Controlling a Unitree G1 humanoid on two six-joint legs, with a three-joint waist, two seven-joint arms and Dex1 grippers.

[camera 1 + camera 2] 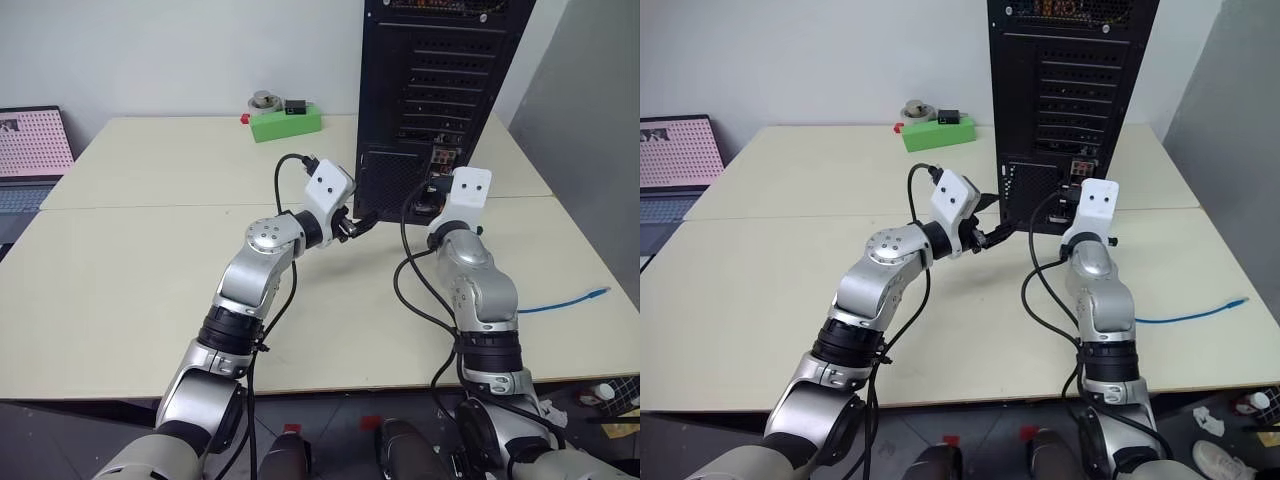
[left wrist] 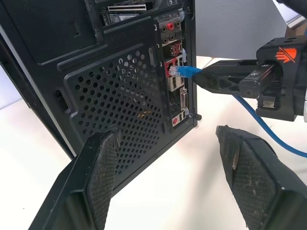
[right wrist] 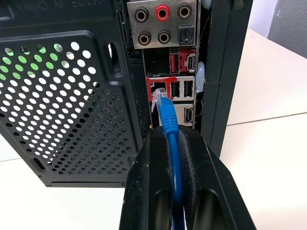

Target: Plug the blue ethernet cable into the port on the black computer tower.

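Towers (image 1: pixel 440 90): one; cables (image 3: pixel 169 120): one.

Silver arms (image 1: pixel 262 262) — black cables, white wrist housings (image 1: pixel 468 193).

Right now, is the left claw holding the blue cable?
No, the left claw is open and holds nothing; the right claw grips the blue cable.
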